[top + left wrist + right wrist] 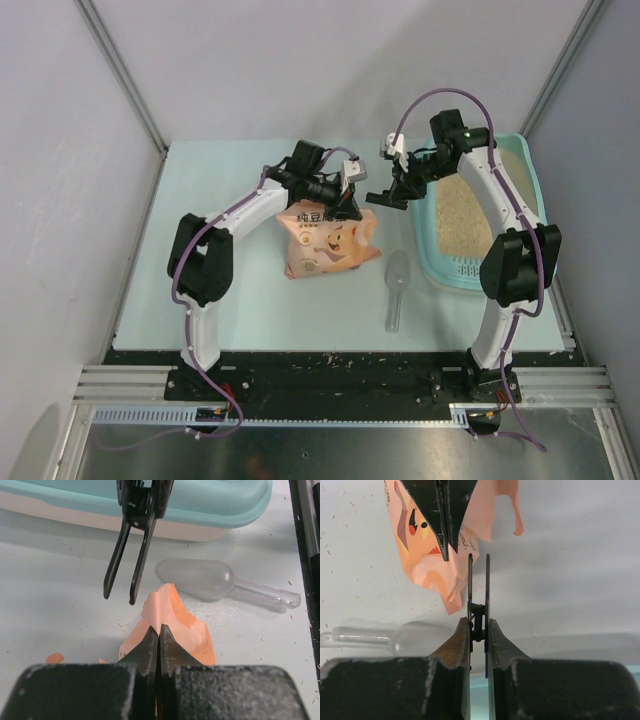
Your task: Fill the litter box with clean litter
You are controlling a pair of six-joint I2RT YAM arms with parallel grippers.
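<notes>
The litter box [536, 185] sits at the far right of the bench [200, 250], with its perforated ledge at the near end. Clean litter [470, 215] covers its floor as a beige layer. A peach-pink bag [325, 245] printed with a cartoon face stands mid-bench, left of the box. The left tool [159, 628] is pressed together, pinching the bag's top edge, and the peach film rises to a peak beyond its tips. The right tool [478, 623] is clamped on a black two-bladed implement [479, 580]. The thin blades stand slightly apart, with their ends just beside the bag's pinched corner; I cannot tell whether they touch it. A clear plastic scoop [395, 290] lies on the bench between the bag and the box, towards the near side.
</notes>
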